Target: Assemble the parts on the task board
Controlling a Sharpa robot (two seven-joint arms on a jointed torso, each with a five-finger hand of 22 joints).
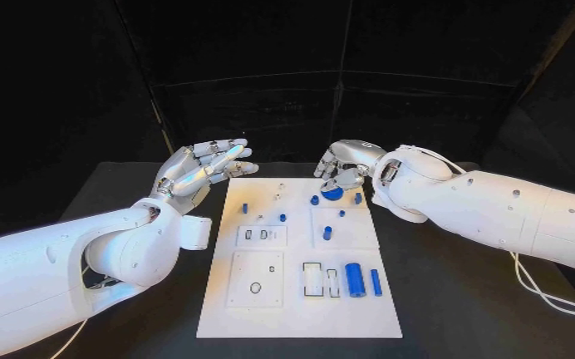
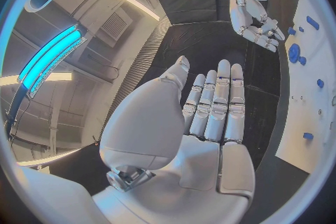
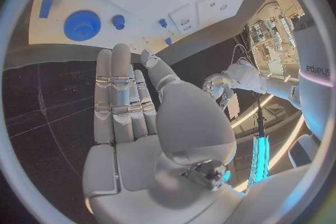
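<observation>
Approach step, judging by pose. Left hand (image 1: 201, 169) spread, empty, beside task board (image 1: 300, 326). Right hand (image 1: 345, 165) spread, empty, above blue gear (image 1: 332, 194) at far edge. Next: lower, pinch gear.

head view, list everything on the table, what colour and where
task board: one, white, middle of the black table
gear: one, blue, far end of the board, under the right hand
large cylinder: one, blue, lying at the board's near right
bar: one, blue, right beside the large cylinder
small pegs: several, blue, across the board's far half
table: one, black
left hand: silver, open, off the board's far left corner
right hand: silver, holds nothing, above the board's far edge
</observation>
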